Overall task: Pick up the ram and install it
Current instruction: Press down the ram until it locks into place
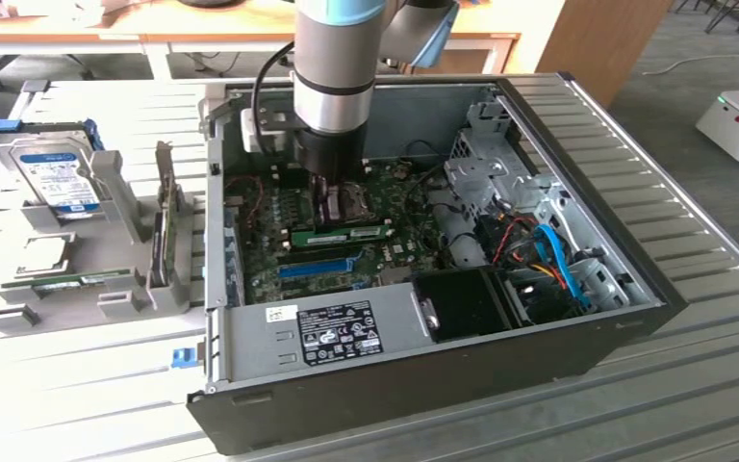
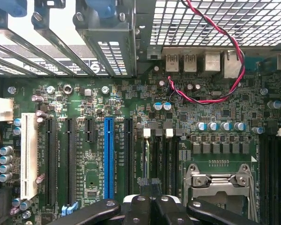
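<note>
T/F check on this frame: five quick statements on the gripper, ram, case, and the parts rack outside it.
1. The gripper is down inside the open computer case. True.
2. Its jaws are wide open. False: shut.
3. A green ram stick lies across the motherboard just below the gripper in the exterior view. True.
4. The hard drive sits inside the case. False: it stands in the grey rack outside, on the exterior view's left.
5. The blue slot holds a card. False: it is empty.
</note>
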Robot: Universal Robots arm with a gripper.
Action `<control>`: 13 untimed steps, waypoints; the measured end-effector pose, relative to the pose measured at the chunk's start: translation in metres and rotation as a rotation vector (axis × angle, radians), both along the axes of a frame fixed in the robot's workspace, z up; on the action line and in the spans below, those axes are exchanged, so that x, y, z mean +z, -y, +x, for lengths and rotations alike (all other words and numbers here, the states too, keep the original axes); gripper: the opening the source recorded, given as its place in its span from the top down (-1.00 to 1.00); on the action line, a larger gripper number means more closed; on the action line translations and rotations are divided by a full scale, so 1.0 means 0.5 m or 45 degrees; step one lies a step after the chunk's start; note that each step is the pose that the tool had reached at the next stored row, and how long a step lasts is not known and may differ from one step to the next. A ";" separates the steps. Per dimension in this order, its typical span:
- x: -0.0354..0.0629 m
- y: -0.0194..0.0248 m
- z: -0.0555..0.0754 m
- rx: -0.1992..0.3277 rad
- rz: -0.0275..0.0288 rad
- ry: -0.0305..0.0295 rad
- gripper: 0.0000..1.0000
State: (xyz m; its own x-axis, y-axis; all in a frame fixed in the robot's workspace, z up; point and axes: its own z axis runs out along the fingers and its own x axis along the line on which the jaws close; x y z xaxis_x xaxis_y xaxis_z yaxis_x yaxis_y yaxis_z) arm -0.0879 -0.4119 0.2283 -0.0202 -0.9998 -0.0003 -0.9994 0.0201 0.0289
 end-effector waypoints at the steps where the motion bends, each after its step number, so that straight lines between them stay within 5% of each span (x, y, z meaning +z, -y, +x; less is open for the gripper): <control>1: 0.000 0.0000 0.000 0.000 0.0000 0.0000 0.79; 13: -0.004 0.0000 0.000 0.000 0.0003 -0.0001 0.79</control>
State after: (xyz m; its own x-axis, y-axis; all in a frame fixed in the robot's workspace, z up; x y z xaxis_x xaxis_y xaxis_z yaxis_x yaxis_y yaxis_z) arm -0.0879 -0.4119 0.2261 -0.0201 -0.9998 -0.0005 -0.9994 0.0201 0.0289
